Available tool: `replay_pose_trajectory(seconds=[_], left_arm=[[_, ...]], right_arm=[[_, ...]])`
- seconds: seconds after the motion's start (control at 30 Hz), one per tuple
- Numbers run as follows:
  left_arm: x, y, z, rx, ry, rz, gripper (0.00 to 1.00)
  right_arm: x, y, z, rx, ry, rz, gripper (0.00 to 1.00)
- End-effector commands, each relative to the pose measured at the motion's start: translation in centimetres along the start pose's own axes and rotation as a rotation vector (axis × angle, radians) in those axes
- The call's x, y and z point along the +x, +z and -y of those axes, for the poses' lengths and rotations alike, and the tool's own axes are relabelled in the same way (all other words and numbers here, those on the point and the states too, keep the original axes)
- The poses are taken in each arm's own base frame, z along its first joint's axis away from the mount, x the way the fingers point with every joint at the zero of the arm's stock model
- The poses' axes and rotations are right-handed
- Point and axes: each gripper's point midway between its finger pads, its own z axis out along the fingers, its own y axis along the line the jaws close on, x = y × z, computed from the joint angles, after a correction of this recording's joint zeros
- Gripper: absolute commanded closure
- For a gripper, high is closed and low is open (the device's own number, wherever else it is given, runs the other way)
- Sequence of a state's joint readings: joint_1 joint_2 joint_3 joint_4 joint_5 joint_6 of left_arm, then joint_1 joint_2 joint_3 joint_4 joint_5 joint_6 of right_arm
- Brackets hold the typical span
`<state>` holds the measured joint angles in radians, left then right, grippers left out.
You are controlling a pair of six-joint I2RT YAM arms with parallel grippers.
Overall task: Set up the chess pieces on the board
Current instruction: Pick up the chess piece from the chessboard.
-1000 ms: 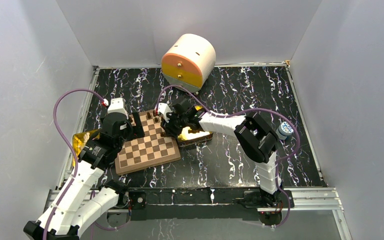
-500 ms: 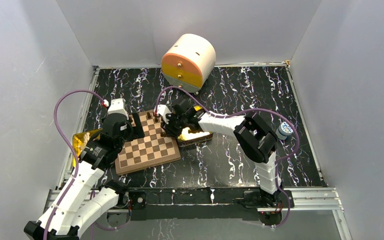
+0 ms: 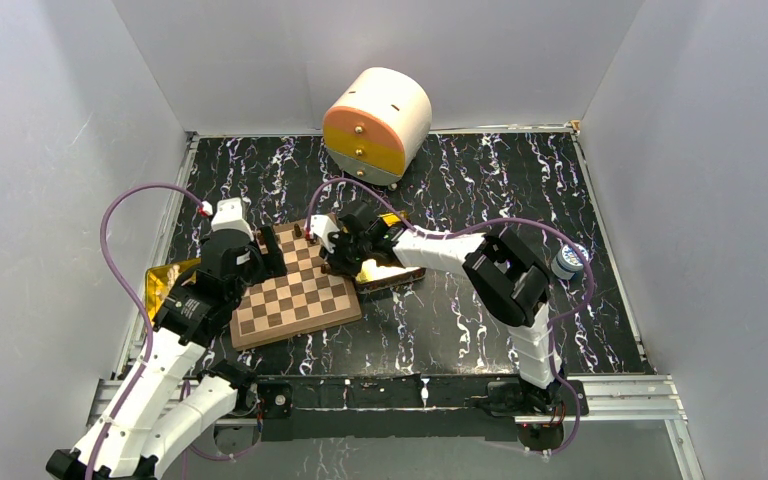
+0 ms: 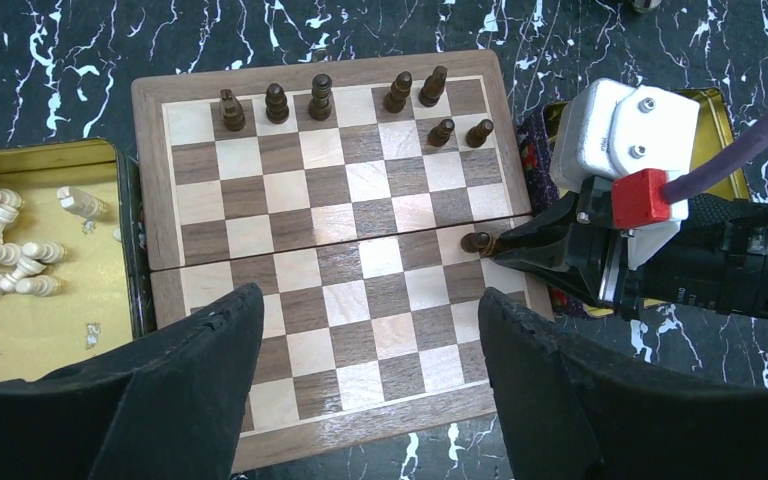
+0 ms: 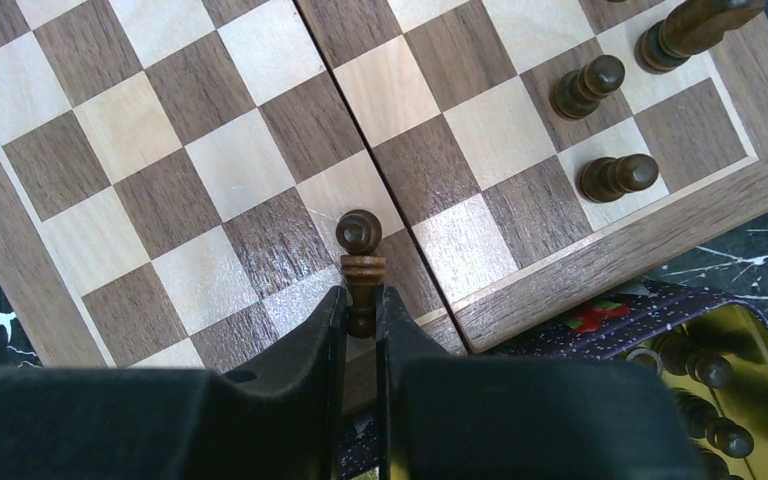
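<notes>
The wooden chessboard (image 3: 295, 292) lies left of centre and fills the left wrist view (image 4: 330, 260) and the right wrist view (image 5: 160, 140). Several dark brown pieces (image 4: 320, 95) stand along its far row, with two pawns (image 4: 460, 132) in front at the right. My right gripper (image 5: 362, 300) is shut on a dark pawn (image 5: 360, 255), held by its base over the board's right edge; the pawn also shows in the left wrist view (image 4: 477, 241). My left gripper (image 4: 370, 300) is open and empty above the board.
A gold tin (image 4: 50, 335) holding white pieces (image 4: 0, 260) sits against the board's left side. A second gold tin (image 5: 760, 350) with dark pieces (image 5: 700, 370) lies right of the board. A pink and orange drawer chest (image 3: 378, 122) stands at the back. A small can (image 3: 567, 262) is at the right.
My right gripper has shifted a little to the left over the board's edge with the pawn. My left arm has hardly moved.
</notes>
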<state>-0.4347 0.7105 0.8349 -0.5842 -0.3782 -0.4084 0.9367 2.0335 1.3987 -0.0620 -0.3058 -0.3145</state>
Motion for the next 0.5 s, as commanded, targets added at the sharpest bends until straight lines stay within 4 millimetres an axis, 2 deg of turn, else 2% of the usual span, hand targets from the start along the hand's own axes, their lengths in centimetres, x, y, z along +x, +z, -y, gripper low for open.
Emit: replay_pose_trajectory(seconds=[0.0, 0.17, 0.47], left_arm=[[-0.4, -0.1, -0.1, -0.009, -0.043, 0.021, 0.26], [1.4, 0.9, 0.7, 0.020, -0.096, -0.024, 0.30], [4.2, 3.7, 3.3, 0.090, -0.136, -0.144, 0.34]], right_arm=[[-3.4, -1.3, 0.6, 0.039, -0.029, 0.107, 0.87], [-4.0, -2.0, 0.1, 0.038, -0.019, 0.153, 0.95], [-4.1, -2.4, -0.7, 0.011, 0.013, 0.187, 0.99]])
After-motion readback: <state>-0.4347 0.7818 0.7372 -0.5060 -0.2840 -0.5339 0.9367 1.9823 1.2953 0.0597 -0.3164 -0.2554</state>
